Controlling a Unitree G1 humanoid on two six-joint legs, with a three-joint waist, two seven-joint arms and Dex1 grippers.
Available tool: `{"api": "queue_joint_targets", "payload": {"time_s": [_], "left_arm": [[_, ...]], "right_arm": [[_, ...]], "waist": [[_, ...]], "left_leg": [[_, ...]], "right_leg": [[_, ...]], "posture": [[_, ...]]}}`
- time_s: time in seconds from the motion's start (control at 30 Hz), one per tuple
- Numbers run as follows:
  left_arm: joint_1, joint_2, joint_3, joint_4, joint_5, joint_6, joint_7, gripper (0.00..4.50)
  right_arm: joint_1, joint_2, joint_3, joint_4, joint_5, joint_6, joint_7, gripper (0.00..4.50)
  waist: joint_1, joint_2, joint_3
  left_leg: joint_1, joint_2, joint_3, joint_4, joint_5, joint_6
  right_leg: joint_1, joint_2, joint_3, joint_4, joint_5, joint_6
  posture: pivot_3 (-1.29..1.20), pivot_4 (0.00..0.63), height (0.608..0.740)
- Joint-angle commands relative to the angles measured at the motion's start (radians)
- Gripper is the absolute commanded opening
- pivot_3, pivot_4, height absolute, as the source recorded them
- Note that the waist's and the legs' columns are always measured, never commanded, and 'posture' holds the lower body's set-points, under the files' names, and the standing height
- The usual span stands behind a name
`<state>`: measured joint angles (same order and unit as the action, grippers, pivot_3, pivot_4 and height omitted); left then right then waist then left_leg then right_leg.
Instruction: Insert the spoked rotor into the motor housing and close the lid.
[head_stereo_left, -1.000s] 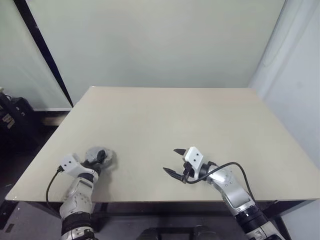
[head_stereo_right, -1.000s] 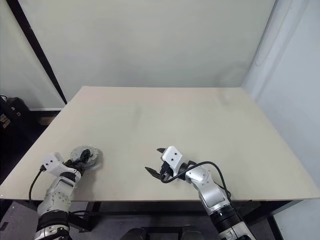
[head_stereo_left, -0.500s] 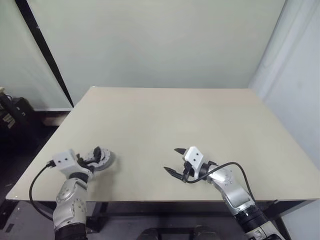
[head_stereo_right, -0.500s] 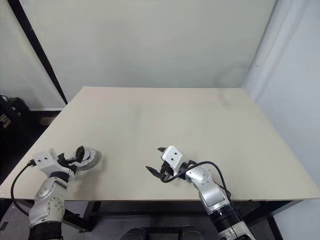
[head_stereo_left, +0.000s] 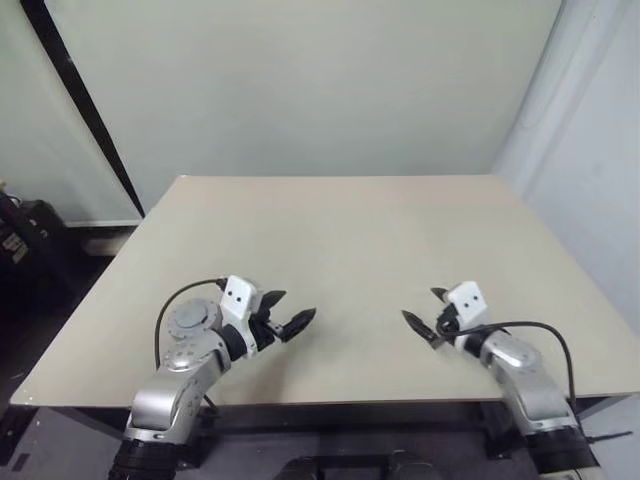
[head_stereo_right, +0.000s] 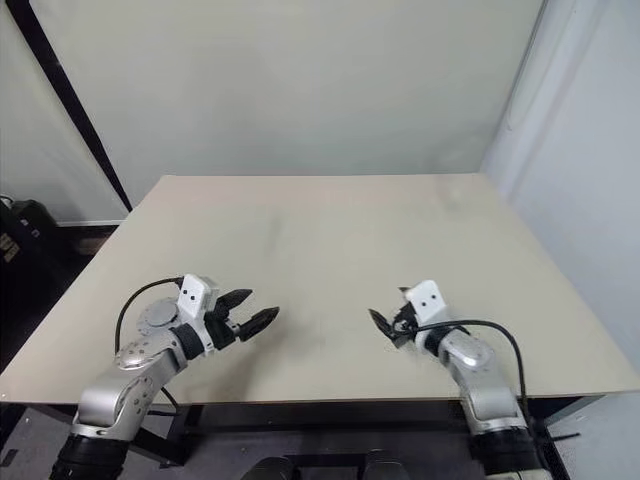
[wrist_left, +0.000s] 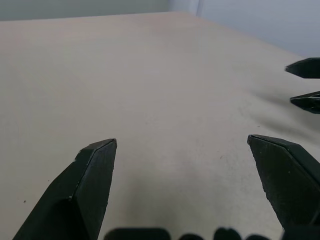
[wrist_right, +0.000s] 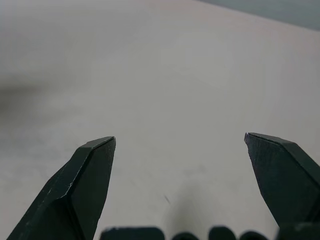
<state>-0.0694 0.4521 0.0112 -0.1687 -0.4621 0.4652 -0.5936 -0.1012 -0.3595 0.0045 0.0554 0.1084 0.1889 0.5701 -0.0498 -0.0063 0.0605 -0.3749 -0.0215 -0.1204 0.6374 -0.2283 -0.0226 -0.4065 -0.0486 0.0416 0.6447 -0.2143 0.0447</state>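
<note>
Both jaws gape wide, empty; a grey round shape (head_stereo_left: 190, 318) behind the left jaws is possibly the lid.

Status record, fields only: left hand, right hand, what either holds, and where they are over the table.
left hand: open, holding nothing
right hand: open, holding nothing
position: both above the near part of the table, apart, fingers angled toward each other
round grey shape: by the left arm; cannot tell whether it is a part or the arm's own joint

free room: bare table (head_stereo_left: 340, 240) between both grippers – wide passage | obstacles: wall behind table's far edge
</note>
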Motion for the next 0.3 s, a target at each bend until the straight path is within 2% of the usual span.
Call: {"api": "queue_joint_targets", "payload": {"time_s": [0.03, 0.3], "left_arm": [[-0.008, -0.001, 0.015, 0.006, 0.014, -0.011, -0.004, 4.48], [0.003, -0.003, 0.036, 0.029, 0.030, -0.028, 0.002, 4.48]], "right_arm": [[0.009, -0.011, -0.046, -0.062, 0.030, -0.002, -0.018, 4.50], [0.033, 0.012, -0.048, -0.099, 0.043, 0.008, -0.051, 4.50]], "waist": [[0.000, 0.001, 0.000], [0.000, 0.001, 0.000]], "left_leg": [[0.000, 0.000, 0.000, 0.000, 0.000, 0.000], [-0.001, 0.000, 0.002, 0.005, 0.000, 0.000]], "right_leg": [[0.000, 0.000, 0.000, 0.000, 0.000, 0.000], [0.002, 0.000, 0.001, 0.000, 0.000, 0.000]], "posture": [[0.00, 0.000, 0.740], [0.00, 0.000, 0.740]]}}
